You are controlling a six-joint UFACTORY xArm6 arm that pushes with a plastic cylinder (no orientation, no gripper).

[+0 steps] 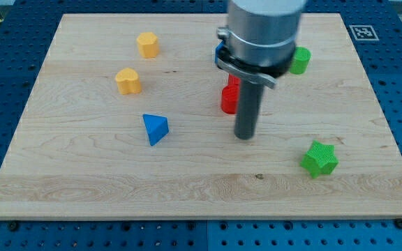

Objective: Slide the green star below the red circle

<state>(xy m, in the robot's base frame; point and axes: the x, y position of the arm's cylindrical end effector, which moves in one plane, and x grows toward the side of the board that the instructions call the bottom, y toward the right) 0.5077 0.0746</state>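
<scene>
The green star [319, 158] lies on the wooden board [82, 174] toward the view's lower right. The red circle [228, 100] sits near the board's middle, partly hidden behind the rod; another red piece [234, 81] shows just above it. My tip [245, 136] rests on the board just right of and below the red circle, about a hundred pixels left of and slightly above the green star, touching neither.
A blue triangle [155, 128] lies left of the tip. A yellow heart [128, 81] and a yellow hexagon [147, 44] sit at the upper left. A green block [299, 60] sits at the upper right, partly hidden by the arm. A blue piece [219, 50] peeks out behind the arm.
</scene>
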